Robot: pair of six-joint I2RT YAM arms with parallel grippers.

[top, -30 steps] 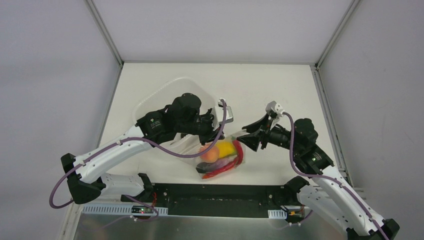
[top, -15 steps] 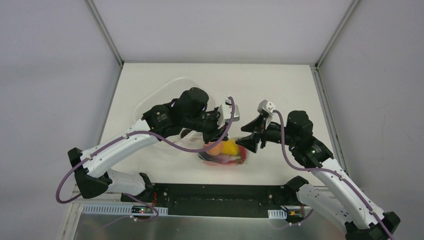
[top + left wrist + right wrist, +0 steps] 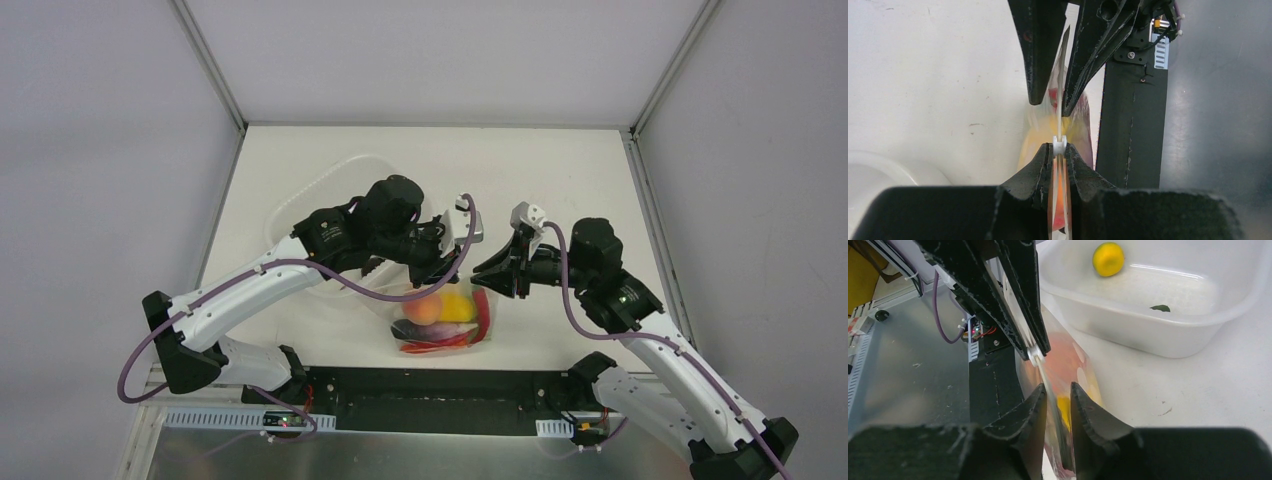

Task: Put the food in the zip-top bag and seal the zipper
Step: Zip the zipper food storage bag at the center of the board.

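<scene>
The zip-top bag [image 3: 436, 322] hangs over the table's near edge with the food [image 3: 426, 310] inside: orange, yellow, red and dark purple pieces. My left gripper [image 3: 452, 268] is shut on the bag's top edge, pinching the zipper [image 3: 1059, 145] at its small white slider. My right gripper [image 3: 484, 272] faces it from the right. Its fingers [image 3: 1083, 405] straddle the zipper strip [image 3: 1044, 376] with a narrow gap showing, so it is open. In the left wrist view the right gripper [image 3: 1052, 102] stands just beyond the slider, with the bag's edge running between its tips.
A white tub [image 3: 322, 192] stands behind the left arm. In the right wrist view the tub [image 3: 1148, 330] holds a yellow fruit [image 3: 1108, 259] and a small green scrap [image 3: 1160, 308]. The black base plate [image 3: 430, 385] lies below the bag.
The right gripper has moved left onto the bag's top edge and its jaws have narrowed around it. The bag swung and settled; the left gripper kept its pinch.
</scene>
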